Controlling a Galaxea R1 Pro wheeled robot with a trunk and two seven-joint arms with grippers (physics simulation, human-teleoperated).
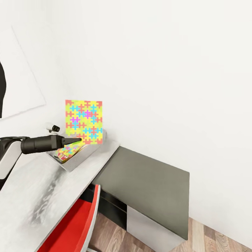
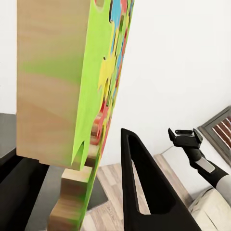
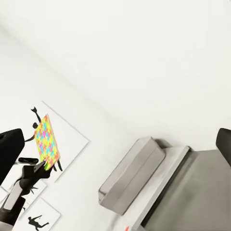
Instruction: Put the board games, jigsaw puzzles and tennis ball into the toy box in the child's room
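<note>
One puzzle held upright, not yet over the toy box, the task is partly done.

The left pincer (image 1: 77,140) is clenched on the lower edge of a jigsaw puzzle (image 1: 84,121), which stands upright just above the pincer tips; in the left wrist view the puzzle's thin wooden edge sits between the fingers (image 2: 144,192). Farther ahead is the toy box (image 1: 75,160) on the desk (image 1: 31,189), and a colourful flat thing (image 1: 69,152) already lies inside it, possibly the other puzzle or a game. I judge that this puzzle must next be moved over the box and lowered in. The right pincer (image 3: 115,139) appears released, its fingers wide apart and holding nothing. The ball and games I cannot see here.
</note>
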